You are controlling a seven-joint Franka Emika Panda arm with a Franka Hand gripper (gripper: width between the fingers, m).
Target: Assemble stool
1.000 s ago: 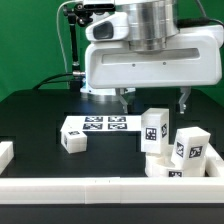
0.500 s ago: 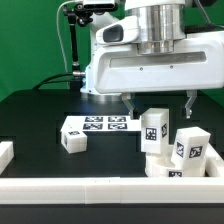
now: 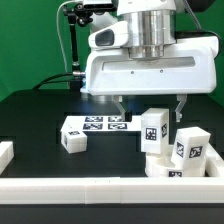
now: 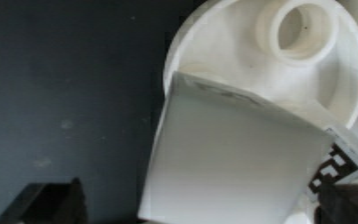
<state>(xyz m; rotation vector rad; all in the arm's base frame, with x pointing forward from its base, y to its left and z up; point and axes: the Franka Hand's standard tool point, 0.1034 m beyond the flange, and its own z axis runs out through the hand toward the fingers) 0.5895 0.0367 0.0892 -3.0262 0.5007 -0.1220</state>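
My gripper [image 3: 150, 106] is open and empty, hanging just above an upright white leg [image 3: 154, 132] with a black-and-white tag. In the wrist view the two dark fingertips [image 4: 51, 205] stand on either side of that leg [image 4: 229, 160], apart from it. The leg stands in the white round seat [image 4: 247, 45], which has a round hole [image 4: 309, 28]. In the exterior view the seat [image 3: 160, 166] shows low behind the front rail. A second tagged leg [image 3: 190, 146] stands to the exterior view's right. A third leg [image 3: 73, 141] lies to the left.
The marker board [image 3: 97, 125] lies flat on the black table behind the lying leg. A long white border rail [image 3: 90, 190] runs along the front, and a short rail piece [image 3: 5, 152] is at the exterior view's left. The arm's white body fills the space above.
The gripper came down slightly, swung to the exterior view's right, then back left over the upright leg. The parts have not moved.
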